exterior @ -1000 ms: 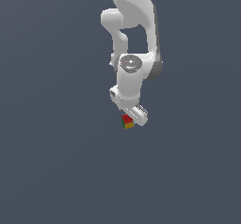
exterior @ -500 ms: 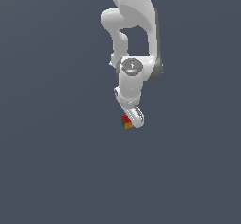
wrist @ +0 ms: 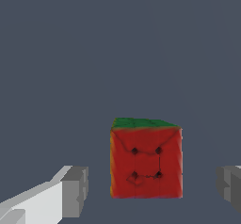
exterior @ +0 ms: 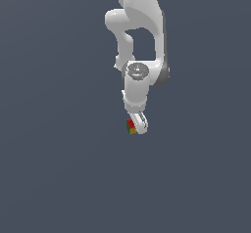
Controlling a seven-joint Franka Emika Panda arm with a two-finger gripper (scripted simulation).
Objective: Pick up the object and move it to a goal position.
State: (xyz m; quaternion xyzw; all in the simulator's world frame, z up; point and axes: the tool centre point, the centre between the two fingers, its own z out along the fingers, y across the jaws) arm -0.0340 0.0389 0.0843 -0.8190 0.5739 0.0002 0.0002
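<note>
I have the hand (wrist: 150, 190) spread apart above the cube (wrist: 146, 159), which sits below the gap between the fingers (wrist: 75, 190) but nearer one, so closing now would not reach it; the hand must go lower first.

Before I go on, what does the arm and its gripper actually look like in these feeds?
The arm is glossy white with rounded, bulbous links, dark grey bands at the joints, and a grey circular cap on the wrist. No cables or markings show. The gripper is white; in the wrist view its fingertips are blocky grey pads.
</note>
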